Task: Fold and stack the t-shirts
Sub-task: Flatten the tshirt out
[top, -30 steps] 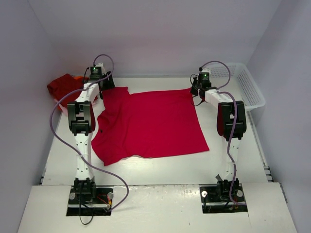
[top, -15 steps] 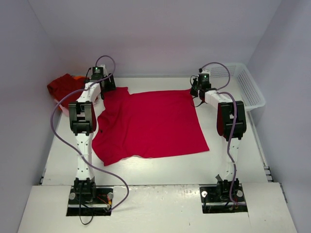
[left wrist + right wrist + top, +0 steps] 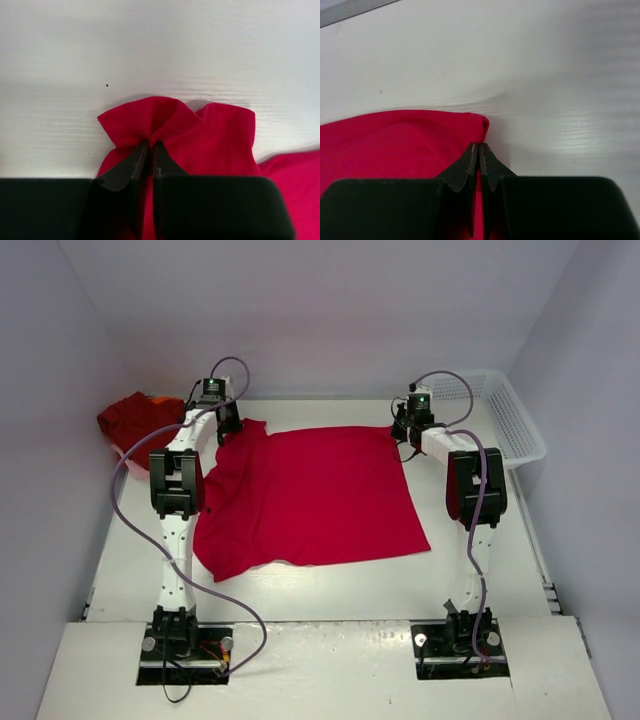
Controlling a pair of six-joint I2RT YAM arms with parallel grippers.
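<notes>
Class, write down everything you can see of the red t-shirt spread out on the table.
The spread t-shirt is plain red soft cloth, lying mostly flat on the white table. Its right part is smooth with straight edges; its left side is rumpled. The left gripper, jaws shut, pinches a bunched bit at the far left corner, and the right gripper, jaws shut, pinches the far right corner.

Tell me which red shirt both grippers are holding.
The spread t-shirt in the middle, pinched by the left gripper and right gripper; the darker t-shirt lies crumpled far left.
</notes>
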